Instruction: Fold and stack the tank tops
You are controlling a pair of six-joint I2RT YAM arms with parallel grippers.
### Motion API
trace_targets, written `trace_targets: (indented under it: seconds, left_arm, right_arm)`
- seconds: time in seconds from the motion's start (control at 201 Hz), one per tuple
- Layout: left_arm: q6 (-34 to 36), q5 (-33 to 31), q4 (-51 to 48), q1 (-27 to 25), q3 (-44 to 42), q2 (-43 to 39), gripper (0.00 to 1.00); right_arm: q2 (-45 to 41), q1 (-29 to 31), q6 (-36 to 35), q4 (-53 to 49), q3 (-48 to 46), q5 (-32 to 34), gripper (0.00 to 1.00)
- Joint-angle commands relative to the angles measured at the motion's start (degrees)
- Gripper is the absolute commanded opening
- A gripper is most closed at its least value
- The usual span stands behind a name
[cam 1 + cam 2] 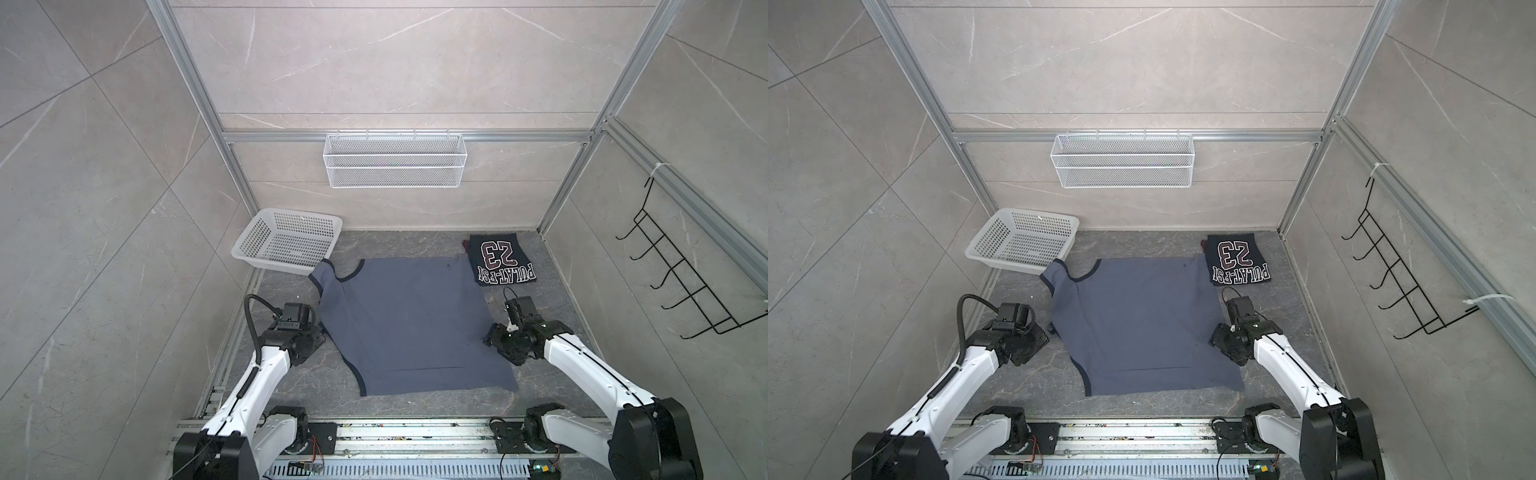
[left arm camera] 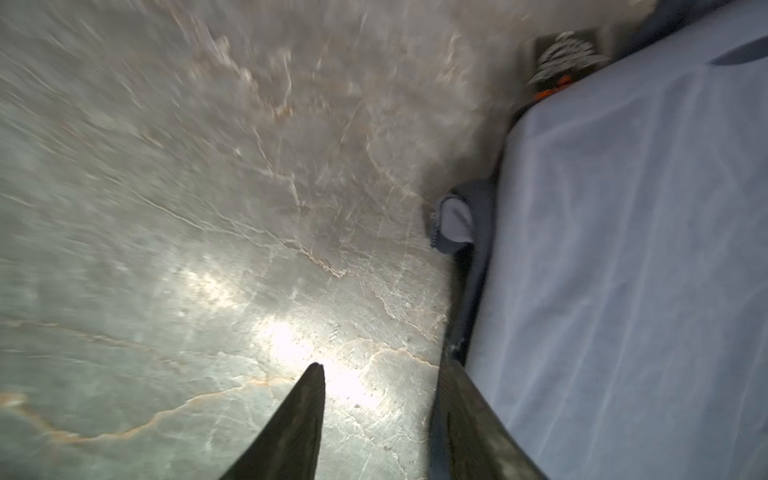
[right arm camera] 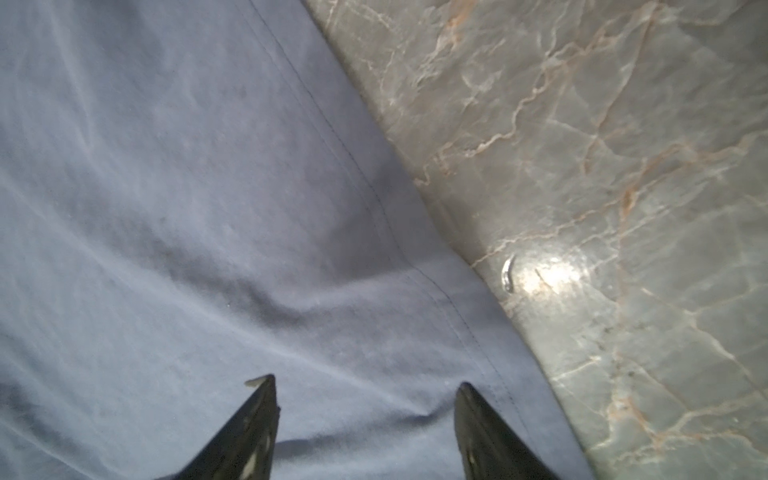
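Observation:
A slate blue-grey tank top (image 1: 411, 324) (image 1: 1142, 324) lies spread flat in the middle of the table, printed side not showing. A dark navy tank top (image 1: 500, 259) (image 1: 1237, 259) with white "23" lettering lies folded at the back right. My left gripper (image 1: 321, 329) (image 2: 384, 365) is low at the spread top's left edge, open over bare table, one finger beside the dark trim of the cloth (image 2: 623, 249). At the right edge, my right gripper (image 1: 487, 338) (image 3: 363, 384) stands open just above the cloth (image 3: 208, 208), near its stitched hem.
A white perforated basket (image 1: 272, 265) stands at the back left, touching the spread top's strap. A wire basket (image 1: 395, 162) hangs on the back wall and a black hook rack (image 1: 685, 282) on the right wall. Marble tabletop (image 1: 291, 374) shows around the cloth.

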Motion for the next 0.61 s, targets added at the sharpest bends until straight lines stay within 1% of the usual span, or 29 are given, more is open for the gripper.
trace_targets:
  seconds: [0.0, 0.224, 0.309, 0.428, 0.508, 0.602]
  left_arm:
    - [3.1, 5.3, 8.3, 2.3, 0.5, 3.4, 0.43]
    - [4.8, 8.1, 15.6, 3.7, -0.1, 10.5, 0.4]
    - [5.2, 9.5, 17.8, 4.1, 0.3, 13.4, 0.37]
    - [5.7, 9.4, 19.3, 4.2, 1.2, 16.6, 0.32]
    - [6.3, 9.0, 19.3, 4.6, 1.9, 18.0, 0.23]
    - [7.0, 6.9, 17.8, 4.9, 2.3, 17.2, 0.12]
  right_arm:
    - [-0.3, -0.1, -1.6, -0.5, 1.1, -0.9, 0.68]
    - [1.6, 0.0, -1.4, 1.0, 0.9, -1.6, 0.68]
    - [2.1, -0.1, -1.2, 1.3, 1.1, -1.7, 0.68]
    - [2.7, -0.1, -1.4, 1.7, 1.2, -1.6, 0.68]
    - [3.6, -0.1, -1.4, 1.5, 1.4, -0.4, 0.68]
    - [6.0, -0.1, -1.6, 1.8, 1.7, 1.0, 0.68]
